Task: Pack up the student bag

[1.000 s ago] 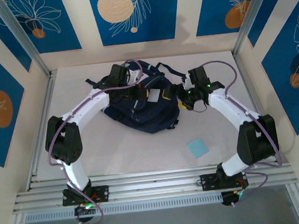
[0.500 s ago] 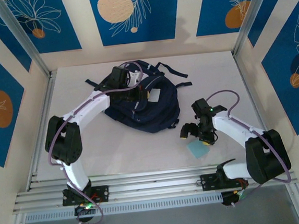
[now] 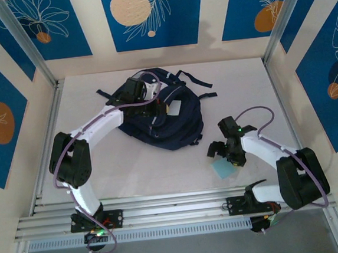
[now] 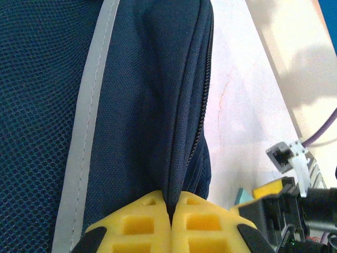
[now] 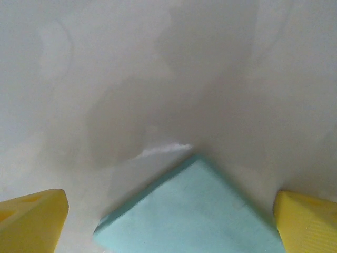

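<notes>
Evidently fetching the next item is the step in hand: the bag (image 3: 172, 126) lies on the desk (image 3: 131, 171), the left tool (image 4: 171, 213) clenched on a fabric fold by its zipper (image 4: 202, 121), while the right tool (image 3: 224, 156), jaws spread wide, hangs over a pale blue pad (image 5: 195, 216) just right of the bag, toward the arms. Next it likely must sink, pinch the thin pad's edges, then carry it bagward.

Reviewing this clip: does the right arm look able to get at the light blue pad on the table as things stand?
Probably yes. The right gripper is open and poised over the light blue pad, with its jaws to either side of the pad's corner. Nothing lies on the pad or between it and the gripper.
</notes>
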